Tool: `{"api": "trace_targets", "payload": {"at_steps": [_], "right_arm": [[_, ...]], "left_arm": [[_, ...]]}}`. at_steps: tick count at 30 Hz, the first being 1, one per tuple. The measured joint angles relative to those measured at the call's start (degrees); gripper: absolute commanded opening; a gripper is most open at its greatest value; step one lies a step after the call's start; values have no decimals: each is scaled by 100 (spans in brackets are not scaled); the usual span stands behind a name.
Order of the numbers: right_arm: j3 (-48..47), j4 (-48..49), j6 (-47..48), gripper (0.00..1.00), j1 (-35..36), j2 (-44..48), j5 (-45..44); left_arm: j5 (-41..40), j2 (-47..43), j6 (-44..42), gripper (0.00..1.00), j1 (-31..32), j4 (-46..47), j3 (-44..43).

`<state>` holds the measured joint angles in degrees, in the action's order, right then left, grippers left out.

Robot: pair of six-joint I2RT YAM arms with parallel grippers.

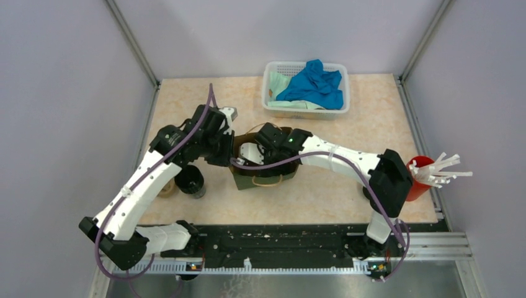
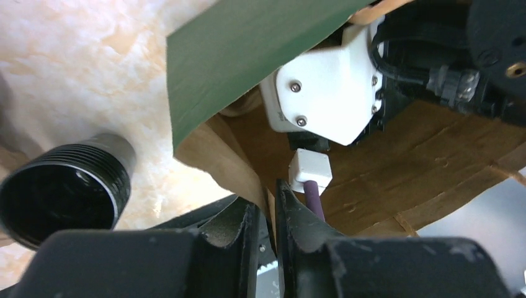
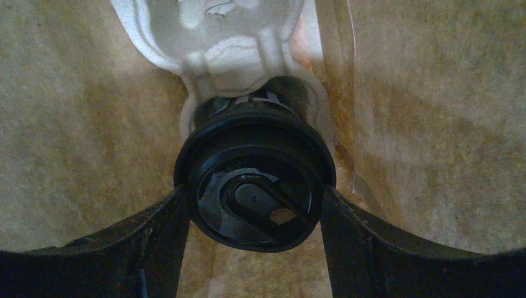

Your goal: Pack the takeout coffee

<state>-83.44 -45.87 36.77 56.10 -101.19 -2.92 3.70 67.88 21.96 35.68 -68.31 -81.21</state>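
From the top external view, a green paper bag (image 1: 245, 180) with a brown inside is seen near the middle of a beige marbled table (image 1: 372, 124). It is reached by the left arm (image 1: 149, 180) at its left edge and entered by the right arm (image 1: 338, 158) from the right. A second black cup (image 1: 190, 181) stands on the table just left of the bag, beside the left arm. A white plastic basket (image 1: 273, 105) holding a blue cloth (image 1: 313, 84) is set at the far edge. A red cup (image 1: 422, 180) with white sticks is seen at the right edge.

In the left wrist view, the left gripper (image 2: 268, 202) is clenched on the brown rim of the bag, with the paper pinched between its fingers (image 2: 245, 226). The white wrist of the right arm is seen inside the bag mouth, and the second black cup lies outside at the left.

In the right wrist view, a small round black paper cup with a black ridged lid (image 3: 254, 167) is grasped by the right gripper (image 3: 253, 192), one finger pressed on each side. The cup is held inside the bag, between its brown walls, at a pocket of a pale moulded cup tray (image 3: 211, 37). It cannot be told whether the cup is seated in the pocket.
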Motion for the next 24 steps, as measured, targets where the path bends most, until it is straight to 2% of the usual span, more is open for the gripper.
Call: {"api": "trace_targets", "payload": {"at_steps": [5,20,24], "right_arm": [[15,127,-149,49,0,-55,22],[179,817,-446,49,-66,-232,402],[227,940,-444,53,-74,-210,431]], "left_arm": [[-505,15,-90,36,0,2,-415],[-1161,-70,-470,37,0,42,-1150],[-1217,-223,-511,37,0,83,-1158]]}}
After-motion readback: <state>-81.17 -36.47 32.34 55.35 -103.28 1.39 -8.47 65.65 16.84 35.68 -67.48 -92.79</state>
